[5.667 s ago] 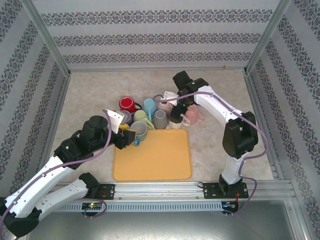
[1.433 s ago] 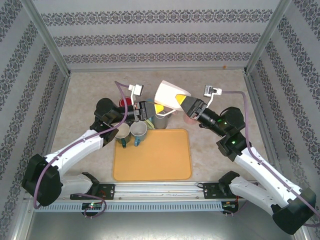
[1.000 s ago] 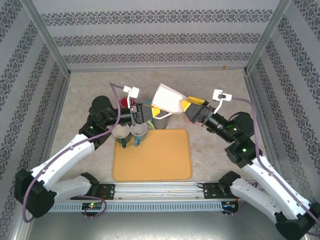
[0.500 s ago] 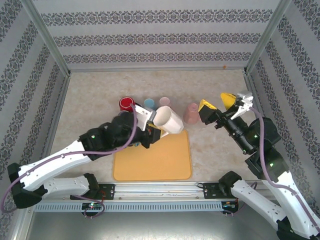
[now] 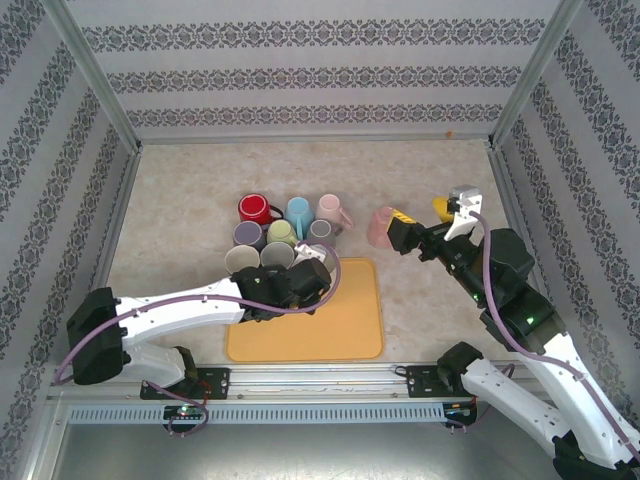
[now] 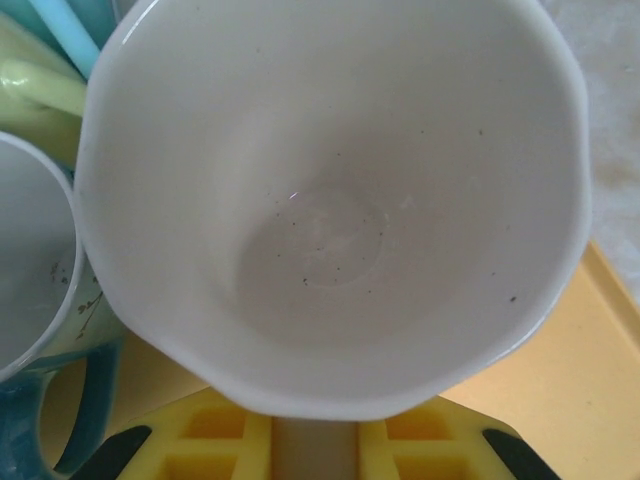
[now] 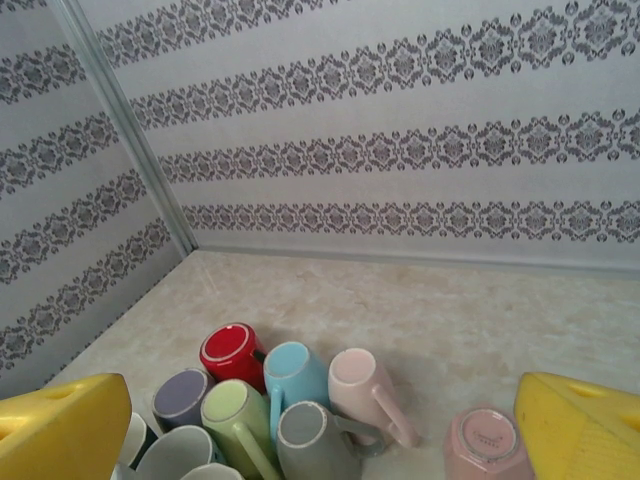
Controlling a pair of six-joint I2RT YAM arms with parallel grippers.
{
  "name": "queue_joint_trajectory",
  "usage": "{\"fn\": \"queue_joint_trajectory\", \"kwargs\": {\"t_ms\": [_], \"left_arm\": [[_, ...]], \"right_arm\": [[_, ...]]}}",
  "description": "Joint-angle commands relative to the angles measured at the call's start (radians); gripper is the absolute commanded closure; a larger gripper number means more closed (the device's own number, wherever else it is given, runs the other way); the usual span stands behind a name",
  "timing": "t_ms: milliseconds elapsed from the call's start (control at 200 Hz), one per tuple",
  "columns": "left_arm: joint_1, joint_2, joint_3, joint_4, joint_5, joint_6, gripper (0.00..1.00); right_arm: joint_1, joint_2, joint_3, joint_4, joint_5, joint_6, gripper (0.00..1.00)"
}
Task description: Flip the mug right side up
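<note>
Beige speckled table point(image 5: 180, 190): left gripper point(image 6: 312, 440), clamped on the white ceramic mug point(image 6: 330, 200), holds it at the far edge of the orange plastic tray point(image 5: 340, 330); right gripper point(image 5: 422, 211) spread wide, empty.

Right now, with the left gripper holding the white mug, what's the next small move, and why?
Probably lower the white mug straight down until its base sits on the yellow tray, so it can be released. Its mouth already faces up, like that of the neighbouring mug, and the left gripper is shut on its near side. Whether the base touches the tray isn't visible.
</note>
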Motion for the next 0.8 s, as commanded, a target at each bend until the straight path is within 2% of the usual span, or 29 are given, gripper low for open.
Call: {"fn": "queue_joint_trajectory", "kwargs": {"t_ms": [0, 150, 325, 460, 794], "left_arm": [[-0.015, 0.010, -0.008, 0.077, -0.080, -0.030, 0.84], [-0.015, 0.037, -0.022, 0.095, -0.123, -0.027, 0.84], [-0.002, 0.075, -0.028, 0.123, -0.128, -0.026, 0.82], [0.014, 0.097, -0.029, 0.142, -0.124, -0.019, 0.81], [0.073, 0.115, -0.058, 0.203, -0.076, -0.019, 0.78]], "right_arm": [[-0.001, 0.002, 0.001, -0.033, -0.007, 0.018, 0.02], [0.001, 0.018, -0.004, -0.044, -0.028, -0.012, 0.02], [-0.004, 0.034, 0.000, -0.073, 0.085, 0.074, 0.02], [-0.004, 0.078, 0.017, -0.118, 0.048, 0.092, 0.02], [-0.001, 0.095, -0.033, -0.097, -0.020, 0.095, 0.02]]}}
